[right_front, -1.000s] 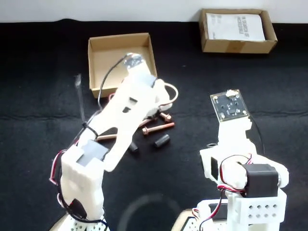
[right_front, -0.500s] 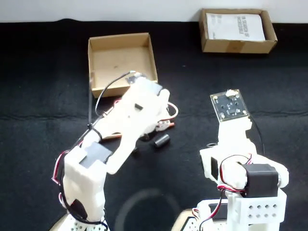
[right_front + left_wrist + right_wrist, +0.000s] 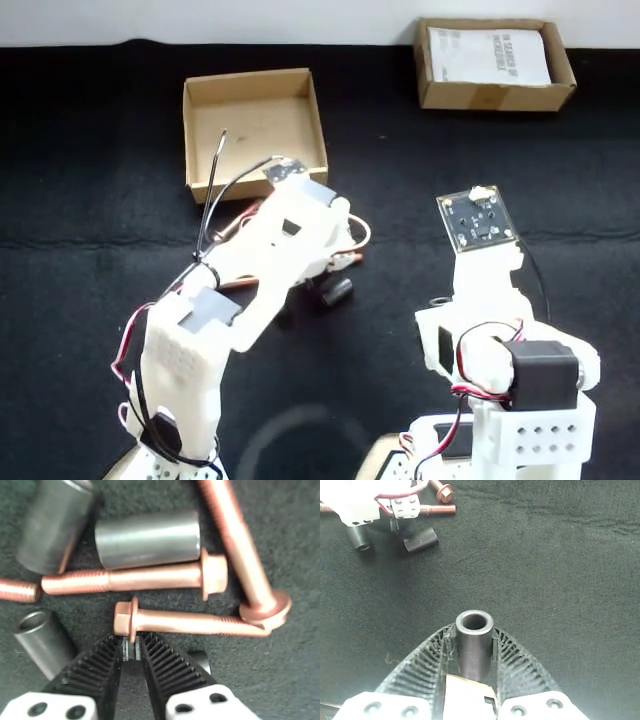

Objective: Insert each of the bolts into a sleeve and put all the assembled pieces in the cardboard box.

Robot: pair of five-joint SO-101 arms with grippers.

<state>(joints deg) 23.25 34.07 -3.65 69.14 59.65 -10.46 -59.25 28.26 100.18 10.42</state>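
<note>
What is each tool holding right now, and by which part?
The right tool grips a sleeve by its sides, with the open end standing clear. The left tool is holding nothing, its closed tips right by the head of a bolt lying on the table.

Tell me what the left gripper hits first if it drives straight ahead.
The head of the nearest bolt, lying crosswise right in front of the left gripper; they may already touch. Behind it lie another bolt and a sleeve.

Black cloth table (image 3: 600, 150), white wall (image 3: 300, 20)
</note>
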